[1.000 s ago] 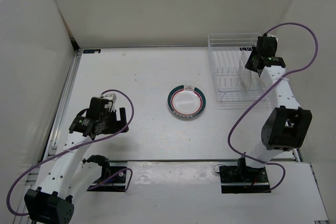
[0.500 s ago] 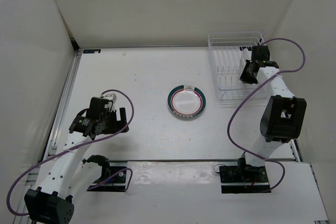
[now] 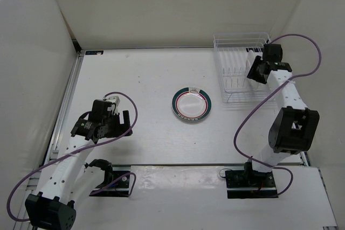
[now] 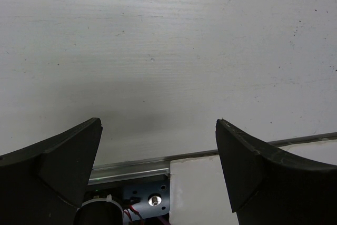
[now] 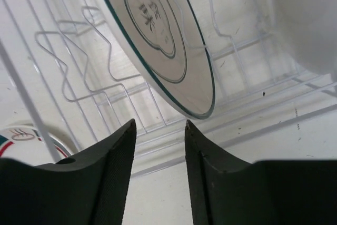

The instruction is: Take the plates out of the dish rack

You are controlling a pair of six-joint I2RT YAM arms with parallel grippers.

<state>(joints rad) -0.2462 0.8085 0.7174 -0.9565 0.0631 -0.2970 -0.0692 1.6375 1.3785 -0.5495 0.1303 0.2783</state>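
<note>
The green-rimmed plate (image 3: 192,104) with a red inner ring lies flat on the table, left of the dish rack (image 3: 233,67); a sliver of it shows in the right wrist view (image 5: 13,142). The thin-rimmed plate (image 5: 158,35) with a central drawing stands tilted among the rack's wires (image 5: 68,77). My right gripper (image 5: 159,125) is open and empty, its tips just short of that plate's lower edge. In the top view it (image 3: 256,72) hangs over the rack's right side and hides part of that plate. My left gripper (image 4: 158,130) is open and empty above bare table, at the near left (image 3: 123,125).
The rack sits at the back right, close to the right wall (image 5: 305,19). A metal rail (image 4: 131,164) and a white board (image 4: 210,183) run along the table's near edge under the left gripper. White walls enclose the table on the left, back and right.
My right wrist dropped nearer over the rack, then eased slightly back and right; its elbow shifted too. The left arm and the flat plate have not moved.
</note>
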